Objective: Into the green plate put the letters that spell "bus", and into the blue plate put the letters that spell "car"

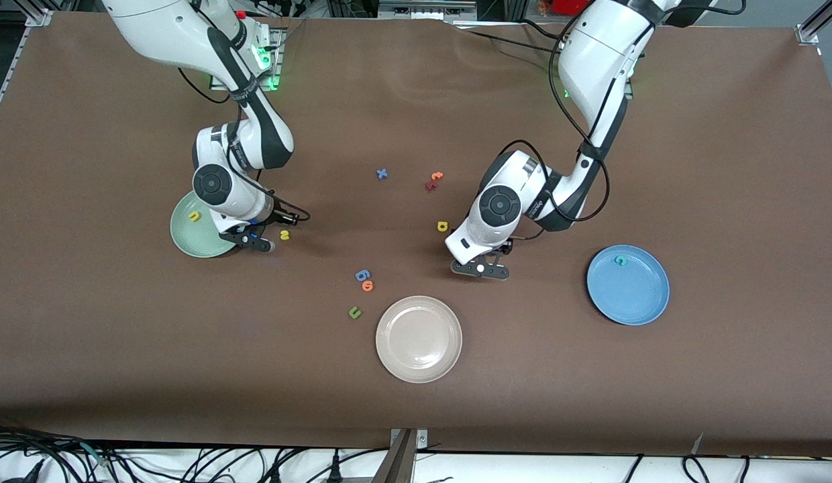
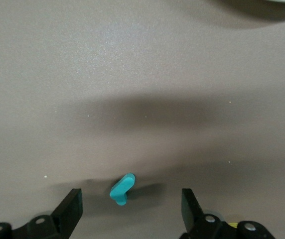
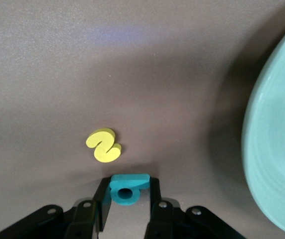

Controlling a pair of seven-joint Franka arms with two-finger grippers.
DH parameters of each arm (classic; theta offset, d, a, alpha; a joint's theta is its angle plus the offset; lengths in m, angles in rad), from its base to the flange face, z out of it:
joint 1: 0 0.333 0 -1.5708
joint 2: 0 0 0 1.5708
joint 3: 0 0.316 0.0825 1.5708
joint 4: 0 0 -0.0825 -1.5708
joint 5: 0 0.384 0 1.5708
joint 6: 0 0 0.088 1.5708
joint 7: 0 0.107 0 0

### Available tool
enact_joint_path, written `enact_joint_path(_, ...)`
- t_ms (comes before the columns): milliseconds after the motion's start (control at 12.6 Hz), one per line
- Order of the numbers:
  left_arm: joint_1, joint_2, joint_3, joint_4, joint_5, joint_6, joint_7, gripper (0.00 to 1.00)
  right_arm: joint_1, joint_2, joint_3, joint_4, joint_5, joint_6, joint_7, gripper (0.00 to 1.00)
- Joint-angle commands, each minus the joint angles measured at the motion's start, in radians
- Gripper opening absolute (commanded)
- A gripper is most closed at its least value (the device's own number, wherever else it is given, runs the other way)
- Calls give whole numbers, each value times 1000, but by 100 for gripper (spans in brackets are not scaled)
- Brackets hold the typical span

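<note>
My right gripper (image 1: 253, 241) is down at the table beside the green plate (image 1: 188, 236), shut on the teal "b" (image 3: 128, 193). The yellow "s" (image 3: 103, 145) lies just past its fingertips, also seen on the table (image 1: 284, 235). A yellow "u" (image 1: 194, 216) lies in the green plate. My left gripper (image 1: 481, 269) is low over the table, open, its fingers (image 2: 70, 206) on either side of the teal "r" (image 2: 122, 189) without touching it. The yellow "a" (image 1: 442, 226) lies beside that arm. A teal "c" (image 1: 619, 260) sits in the blue plate (image 1: 631, 302).
A beige-white plate (image 1: 419, 362) stands nearer the front camera, mid-table. A blue looped letter (image 1: 362, 275), an orange "o" (image 1: 368, 286) and an olive "u" (image 1: 354, 312) lie beside it. A blue "x" (image 1: 382, 174) and an orange "t" (image 1: 437, 176) lie farther back.
</note>
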Motion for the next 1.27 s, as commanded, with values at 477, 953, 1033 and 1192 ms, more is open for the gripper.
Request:
enact_joint_path(477,-11,25,12,13,19,4,19,70,1,-70,-192,267,-10,-525,-44,17)
enact_joint_path(953,-11,24,11,-1,18,2,19,49,-29,13,-295,177,-6,-433,-245,18)
enact_joint_path(1033,-11,22,11,-3,18,2,19,49,-36,16,-296,145,2,-390,-271,19)
enact_joint_path(1192,-11,21,9,-9,18,2,19,45,-42,30,-295,127,4,-362,-297,23)
